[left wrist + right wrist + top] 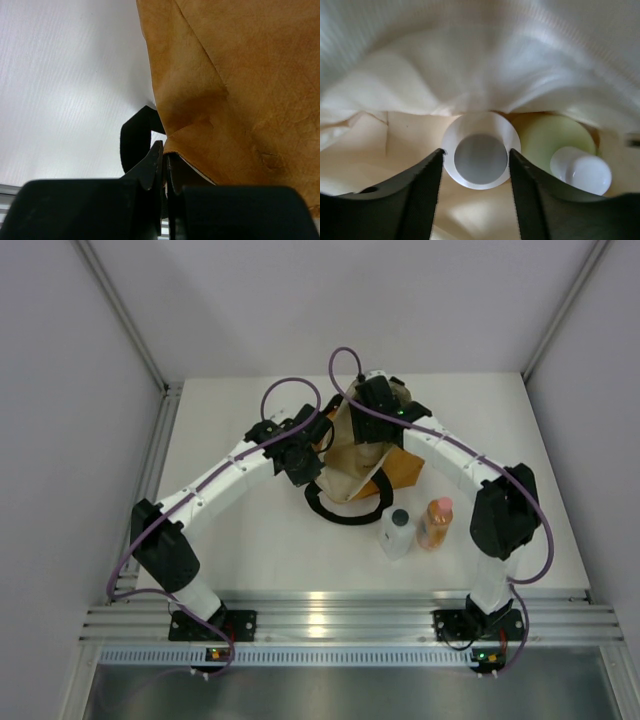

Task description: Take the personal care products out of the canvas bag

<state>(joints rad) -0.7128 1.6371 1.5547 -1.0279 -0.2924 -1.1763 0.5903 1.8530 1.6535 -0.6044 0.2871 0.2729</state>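
The canvas bag [398, 468] stands mid-table, mouth up, cream lining showing. My left gripper [303, 466] is shut on the bag's tan rim [220, 85], next to a black handle [134, 142]; its tips [165, 156] pinch the fabric edge. My right gripper [375, 405] reaches down into the bag. It is open [476, 155], with a finger on each side of the cream bottle [481, 156], seen from above; I cannot tell whether the fingers touch it. The yellow-green bottle [547, 137] with a white cap stands right of it. The white bottle [396, 532] and the orange bottle [436, 522] stand on the table.
A black loop handle [345, 512] lies on the table in front of the bag, near the white bottle. Folds of cream lining [470, 65] close in around my right gripper. Grey walls stand on both sides, and a metal rail [330, 618] runs along the near edge.
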